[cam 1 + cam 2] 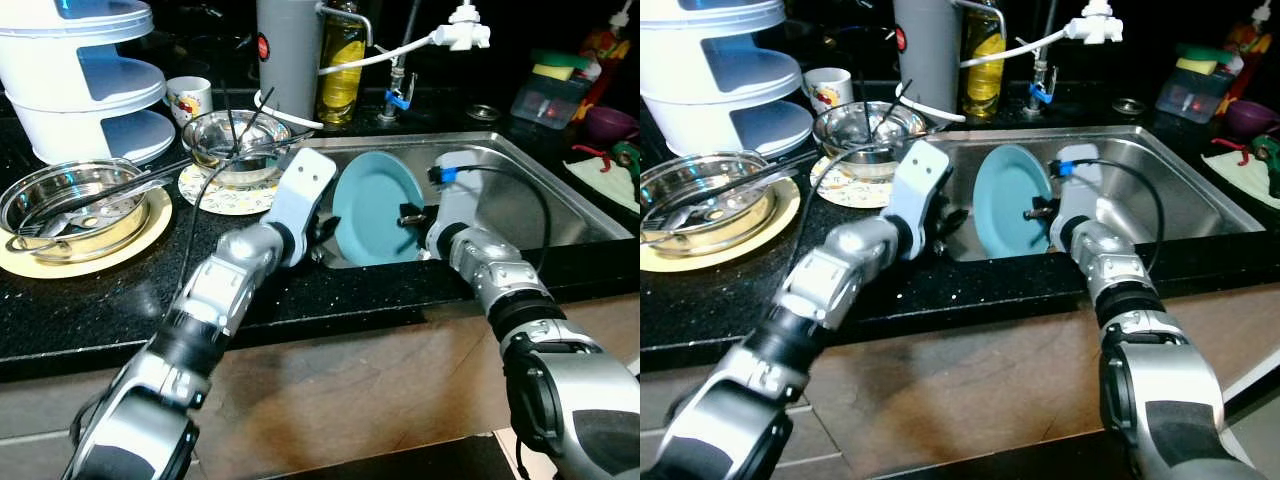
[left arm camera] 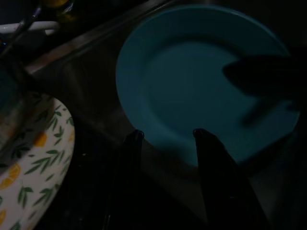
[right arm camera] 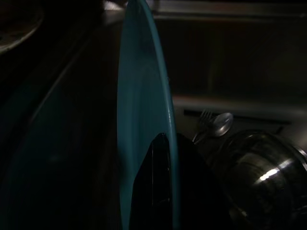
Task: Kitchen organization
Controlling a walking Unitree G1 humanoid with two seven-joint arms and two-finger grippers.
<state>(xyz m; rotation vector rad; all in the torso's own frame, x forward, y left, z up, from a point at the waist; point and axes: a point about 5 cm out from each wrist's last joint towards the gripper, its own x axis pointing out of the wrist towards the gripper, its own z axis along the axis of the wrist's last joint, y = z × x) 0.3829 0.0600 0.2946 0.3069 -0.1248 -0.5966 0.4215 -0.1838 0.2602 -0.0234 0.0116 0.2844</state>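
Right gripper (image 3: 165, 143) clamped on rim of teal plate (image 1: 375, 207), held upright on edge inside sink (image 1: 560, 200). Left gripper (image 2: 165, 136) parted narrowly just beside plate's face, not touching.

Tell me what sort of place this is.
A home kitchen, most likely: a steel sink set in a black counter, a tap behind it, and dishes around, including the blue plate that the right gripper holds.
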